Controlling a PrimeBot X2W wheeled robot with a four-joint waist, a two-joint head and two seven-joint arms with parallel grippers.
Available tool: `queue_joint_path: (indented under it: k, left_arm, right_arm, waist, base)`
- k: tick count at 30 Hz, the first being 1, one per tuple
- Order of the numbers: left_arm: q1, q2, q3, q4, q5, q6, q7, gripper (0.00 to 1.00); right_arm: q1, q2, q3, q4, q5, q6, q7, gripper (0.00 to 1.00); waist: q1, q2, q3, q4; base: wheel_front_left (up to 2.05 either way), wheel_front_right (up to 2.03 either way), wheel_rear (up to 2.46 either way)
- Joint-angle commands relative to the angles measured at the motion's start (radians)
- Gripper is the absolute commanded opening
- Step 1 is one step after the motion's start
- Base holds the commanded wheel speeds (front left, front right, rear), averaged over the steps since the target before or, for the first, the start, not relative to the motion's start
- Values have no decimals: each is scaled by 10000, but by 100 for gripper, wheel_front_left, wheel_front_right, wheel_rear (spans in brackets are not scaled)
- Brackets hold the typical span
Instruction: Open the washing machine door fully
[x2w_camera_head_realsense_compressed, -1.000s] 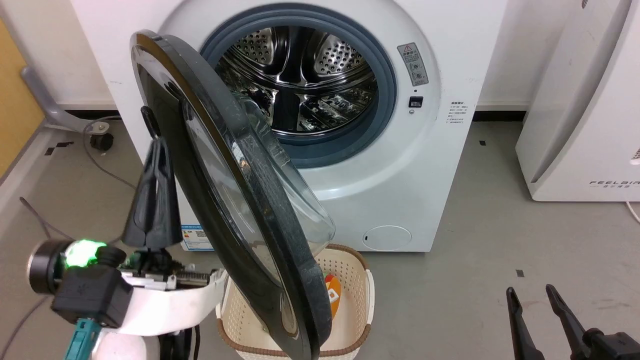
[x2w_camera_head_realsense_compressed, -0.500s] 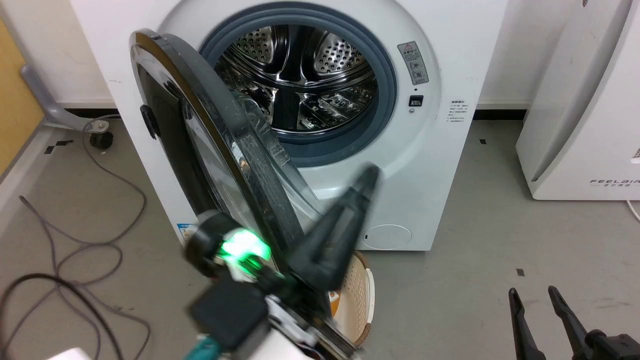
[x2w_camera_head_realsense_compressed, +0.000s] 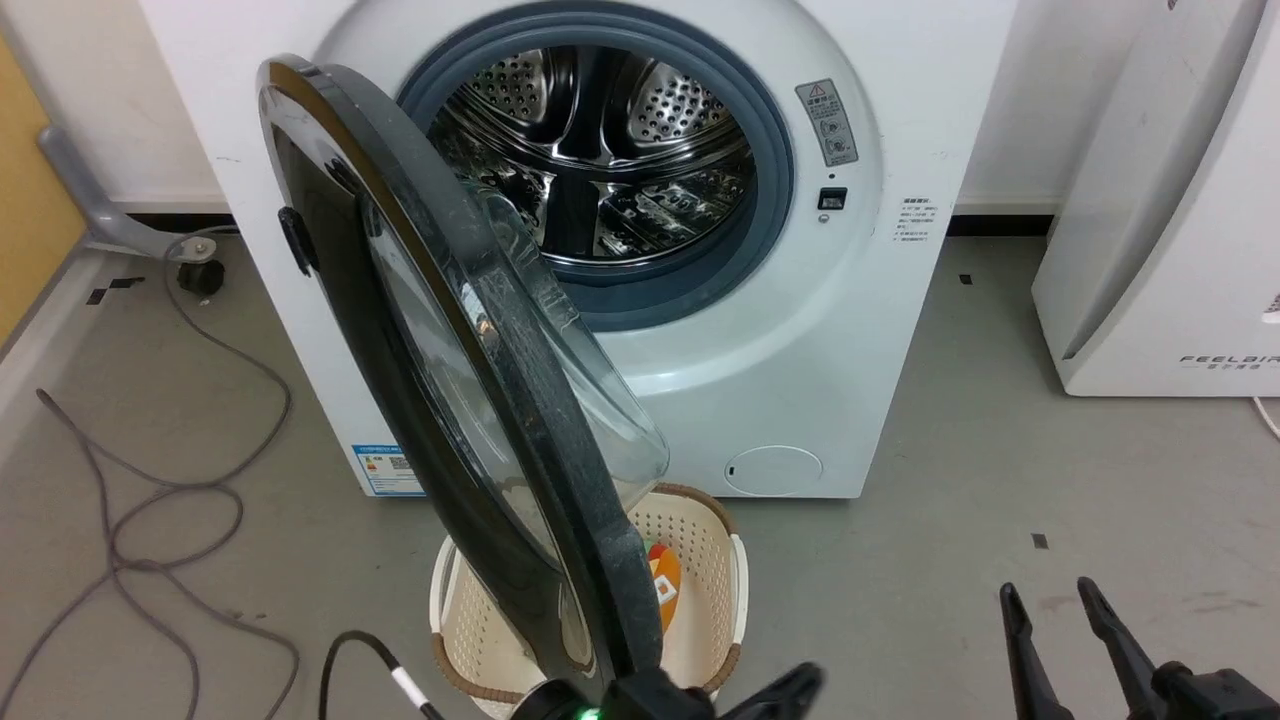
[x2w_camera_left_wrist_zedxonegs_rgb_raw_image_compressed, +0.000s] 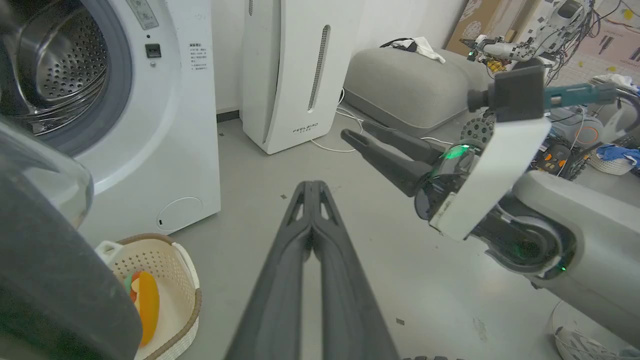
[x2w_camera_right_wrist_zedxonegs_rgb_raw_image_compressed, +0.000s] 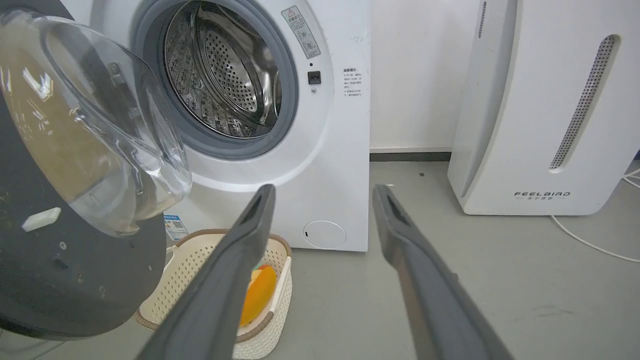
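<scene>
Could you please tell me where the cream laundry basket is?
In the head view, the basket stands on the floor at lower centre, in front of the washing machine, beneath the lower edge of the open washing machine door.

Both grippers carry two long, tapering fingers of matt dark grey, each with a slot-like recess near its tip: the left gripper (x2w_camera_left_wrist_zedxonegs_rgb_raw_image_compressed: 311, 186) and the right gripper (x2w_camera_right_wrist_zedxonegs_rgb_raw_image_compressed: 324, 190). Behind the right fingers sits a dark round collar (x2w_camera_left_wrist_zedxonegs_rgb_raw_image_compressed: 427, 195) with a green light (x2w_camera_left_wrist_zedxonegs_rgb_raw_image_compressed: 457, 151), then a flat-sided white wrist housing (x2w_camera_left_wrist_zedxonegs_rgb_raw_image_compressed: 500, 160). On its far side a black boxy camera block (x2w_camera_left_wrist_zedxonegs_rgb_raw_image_compressed: 517, 95) bears a teal connector (x2w_camera_left_wrist_zedxonegs_rgb_raw_image_compressed: 575, 93). The forearm (x2w_camera_left_wrist_zedxonegs_rgb_raw_image_compressed: 590, 225) is pale grey, with a round joint (x2w_camera_left_wrist_zedxonegs_rgb_raw_image_compressed: 522, 247) glowing faintly green.
</scene>
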Motion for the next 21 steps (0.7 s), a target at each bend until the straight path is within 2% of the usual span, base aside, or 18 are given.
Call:
queue_joint_path:
  k: [1, 4, 10, 18, 21]
  left_arm:
    - [109, 72, 142, 251, 35, 135, -106, 0]
    - [11, 88, 341, 1023, 249, 319, -511, 0]
    - [-864, -338, 636, 2335, 227, 419, -1608, 0]
    - [-1865, -638, 1025, 3769, 217, 1172, -2488, 0]
    - [-1932, -664, 1052, 3967, 156, 1322, -2581, 0]
  right_arm:
    - [-137, 35, 46, 58, 6, 50, -60, 100]
    - [-165, 35, 84, 114, 27, 50, -88, 100]
    - [-219, 36, 114, 244, 57, 50, -125, 100]
    - [-244, 36, 175, 417, 117, 50, -191, 100]
    - [-242, 36, 198, 459, 139, 50, -204, 100]
  waist:
    - [0, 0, 10, -41]
    - [0, 0, 25, -64]
    - [0, 0, 40, -123]
    - [0, 0, 52, -203]
    - [0, 0, 42, -208]
  base:
    - [0, 0, 0]
    - [0, 0, 0]
    - [0, 0, 0]
    - [0, 0, 0]
    - [0, 0, 0]
